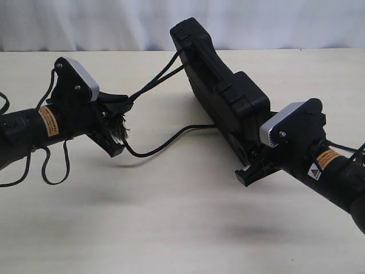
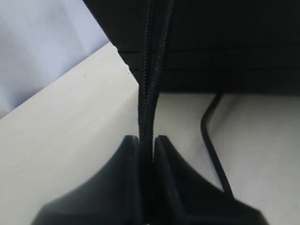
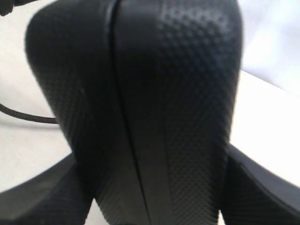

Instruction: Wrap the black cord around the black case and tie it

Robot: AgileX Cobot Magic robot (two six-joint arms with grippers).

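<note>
The black case [image 1: 219, 85] stands on edge, tilted, across the middle of the table; in the right wrist view its dimpled edge [image 3: 154, 93] fills the frame. My right gripper [image 1: 254, 165] is shut on the case's near end, a finger on each face. My left gripper [image 1: 117, 123] is shut on the black cord [image 1: 154, 83], two strands of which run taut from its jaws up to the case's far end. In the left wrist view both strands [image 2: 152, 70] leave the shut fingers [image 2: 129, 168]. The frayed knot [image 1: 118, 134] hangs at the left gripper. Another stretch of cord [image 1: 165, 142] sags to the case's base.
The table [image 1: 171, 217] is pale beige, with a white curtain [image 1: 114, 23] behind its far edge. Thin robot cables [image 1: 54, 165] loop under the left arm at the left edge of the exterior view.
</note>
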